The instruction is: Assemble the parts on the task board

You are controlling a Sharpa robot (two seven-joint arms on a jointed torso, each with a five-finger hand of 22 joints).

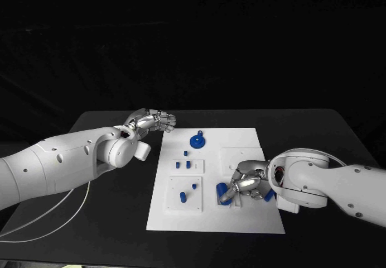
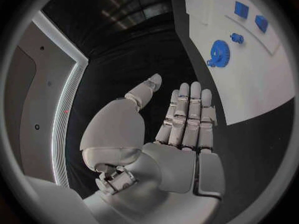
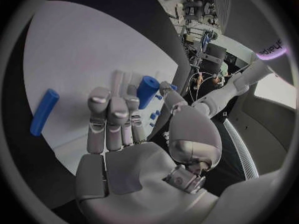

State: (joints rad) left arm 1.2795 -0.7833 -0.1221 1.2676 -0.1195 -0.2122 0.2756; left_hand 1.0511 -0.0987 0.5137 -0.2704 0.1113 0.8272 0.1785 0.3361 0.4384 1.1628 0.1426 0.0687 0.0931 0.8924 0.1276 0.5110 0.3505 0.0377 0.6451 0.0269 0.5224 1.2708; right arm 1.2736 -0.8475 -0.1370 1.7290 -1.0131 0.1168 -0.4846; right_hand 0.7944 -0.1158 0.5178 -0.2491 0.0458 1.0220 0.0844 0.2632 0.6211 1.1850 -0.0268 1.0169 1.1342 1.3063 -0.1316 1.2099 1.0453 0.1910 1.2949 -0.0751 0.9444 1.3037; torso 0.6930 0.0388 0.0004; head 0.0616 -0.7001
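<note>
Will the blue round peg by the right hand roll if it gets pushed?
Probably: the peg looks round and smooth, so lying down it could roll on the flat board. It looks stiff and likely light. The right hand is beside it.

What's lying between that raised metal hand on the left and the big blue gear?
Nothing: in the head view, only bare white task board separates the left hand from the gear.

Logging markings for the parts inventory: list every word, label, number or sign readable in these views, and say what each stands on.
"sharpa" — rotated lettering on a white arm at the rim of the right wrist view; the only legible text.
Task board: no print that can be read.
Blue parts, such as the gear and the peg: no markings visible.
Left hand and right hand: no labels readable.
</note>
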